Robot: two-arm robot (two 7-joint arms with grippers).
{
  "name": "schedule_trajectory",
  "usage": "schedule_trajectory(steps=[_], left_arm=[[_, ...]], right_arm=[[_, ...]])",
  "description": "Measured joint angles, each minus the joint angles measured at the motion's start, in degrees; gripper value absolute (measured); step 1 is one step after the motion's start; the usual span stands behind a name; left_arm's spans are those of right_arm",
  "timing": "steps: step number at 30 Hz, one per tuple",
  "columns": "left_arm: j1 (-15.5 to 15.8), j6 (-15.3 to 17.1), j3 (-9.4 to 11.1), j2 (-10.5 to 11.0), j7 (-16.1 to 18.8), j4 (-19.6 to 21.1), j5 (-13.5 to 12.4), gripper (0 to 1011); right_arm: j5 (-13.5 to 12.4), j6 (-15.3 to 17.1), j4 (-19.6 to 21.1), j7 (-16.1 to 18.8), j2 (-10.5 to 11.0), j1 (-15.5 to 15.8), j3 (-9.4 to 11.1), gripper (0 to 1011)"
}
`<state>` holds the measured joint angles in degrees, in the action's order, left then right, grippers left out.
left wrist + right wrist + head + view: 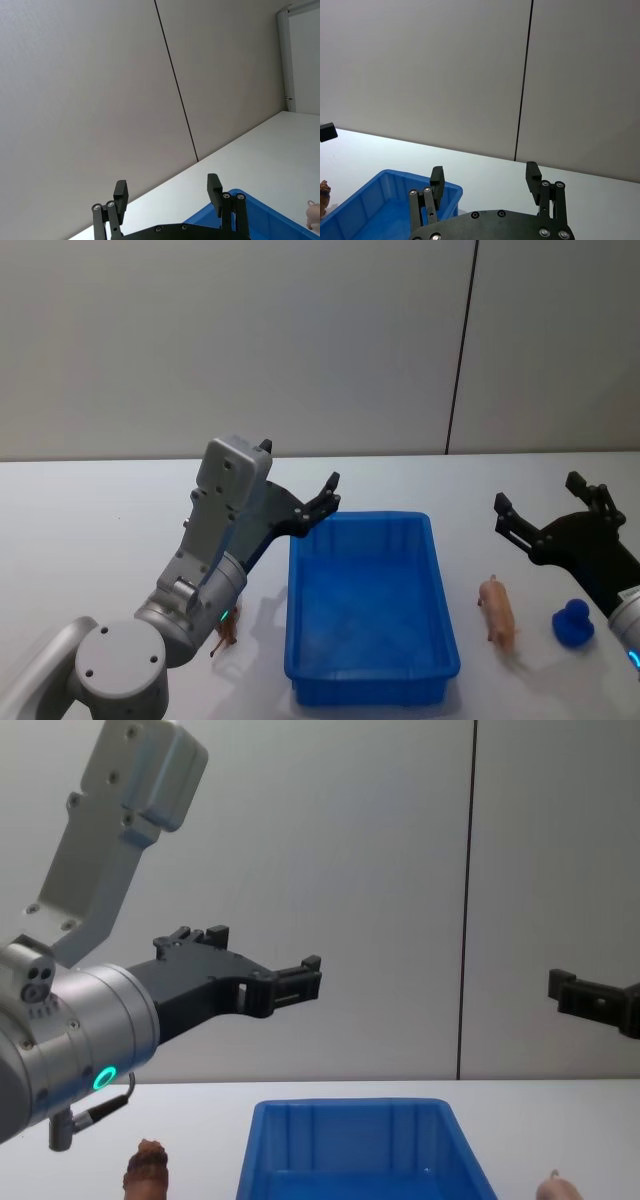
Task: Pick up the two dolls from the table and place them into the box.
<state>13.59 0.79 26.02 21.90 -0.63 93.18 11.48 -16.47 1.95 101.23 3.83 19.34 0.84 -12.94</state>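
Left gripper [325,498] and right gripper [540,502] hover spread wide and empty flanking the box [370,688], likely poised for 2 pickups off the table [100,540]: brown doll [226,632] left, pink doll [497,610] right.

Left gripper [328,494] hangs raised and pointing forward, jaws spread wide; right gripper [536,495] hangs raised alongside, jaws likewise apart.

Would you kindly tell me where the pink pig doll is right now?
In the head view the pig lies on the table at the robot's right, between the box and a small blue toy, touching neither.
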Motion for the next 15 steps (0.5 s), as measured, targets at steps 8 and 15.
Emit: schedule_trajectory(steps=[8, 15], left_arm=[[0.0, 0.0, 0.0, 0.0, 0.0, 0.0, 0.0, 1001], [0.0, 0.0, 0.0, 0.0, 0.0, 0.0, 0.0, 1001]], right_arm=[[0.0, 0.0, 0.0, 0.0, 0.0, 0.0, 0.0, 1001], [0.0, 0.0, 0.0, 0.0, 0.0, 0.0, 0.0, 1001]])
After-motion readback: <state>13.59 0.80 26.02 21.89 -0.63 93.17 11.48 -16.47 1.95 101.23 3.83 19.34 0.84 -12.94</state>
